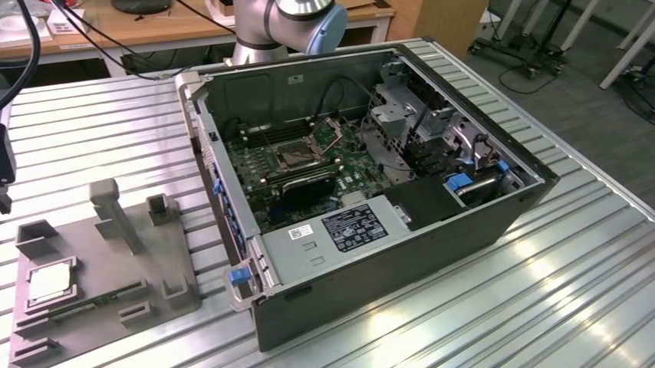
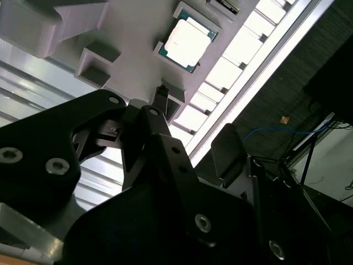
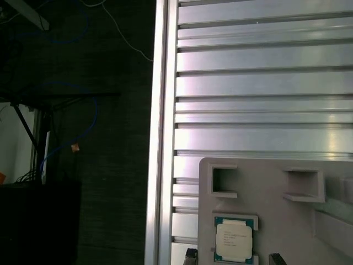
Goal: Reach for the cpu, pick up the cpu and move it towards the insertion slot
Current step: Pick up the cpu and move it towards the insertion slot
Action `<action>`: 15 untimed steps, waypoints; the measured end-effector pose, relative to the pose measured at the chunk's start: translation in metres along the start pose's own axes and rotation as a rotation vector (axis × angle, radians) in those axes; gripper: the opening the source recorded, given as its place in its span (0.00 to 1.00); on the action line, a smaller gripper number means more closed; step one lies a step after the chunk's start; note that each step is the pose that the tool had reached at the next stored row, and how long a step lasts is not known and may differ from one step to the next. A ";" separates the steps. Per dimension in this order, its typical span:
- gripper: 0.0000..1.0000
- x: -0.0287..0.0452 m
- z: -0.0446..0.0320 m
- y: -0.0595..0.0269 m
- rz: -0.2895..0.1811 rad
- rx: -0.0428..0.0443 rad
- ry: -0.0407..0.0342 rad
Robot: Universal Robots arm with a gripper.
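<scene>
The cpu is a small pale silvery square lying flat in a recess of the gray fixture plate. It also shows in the second wrist view as the cpu and in the exterior view as the cpu, at the lower left. My gripper hangs above it, open and holding nothing. One fingertip sits to each side of the chip, clear of it. In the second wrist view the gripper is a black linkage in the foreground. The insertion slot is a dark metal-framed square on the motherboard inside the open case.
The open computer case stands on the ribbed aluminium table, to the exterior view's right of the fixture plate. Posts rise from the plate. A green memory stick lies beside the cpu. The table edge runs close by.
</scene>
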State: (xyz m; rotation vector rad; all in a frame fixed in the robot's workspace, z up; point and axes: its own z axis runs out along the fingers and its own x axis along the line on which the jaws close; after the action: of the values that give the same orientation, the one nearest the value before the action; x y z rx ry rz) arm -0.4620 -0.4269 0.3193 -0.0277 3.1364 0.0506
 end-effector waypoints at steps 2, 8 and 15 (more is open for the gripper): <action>0.59 -0.0001 0.0003 0.0000 0.000 0.0016 -0.0002; 0.59 0.0000 0.0051 -0.0002 0.000 0.0077 0.0002; 0.59 -0.0005 0.0167 -0.0005 0.000 0.0078 0.0000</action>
State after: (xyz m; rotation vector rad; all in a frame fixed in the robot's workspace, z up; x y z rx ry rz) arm -0.4614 -0.4269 0.3026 -0.0277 3.1364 0.0384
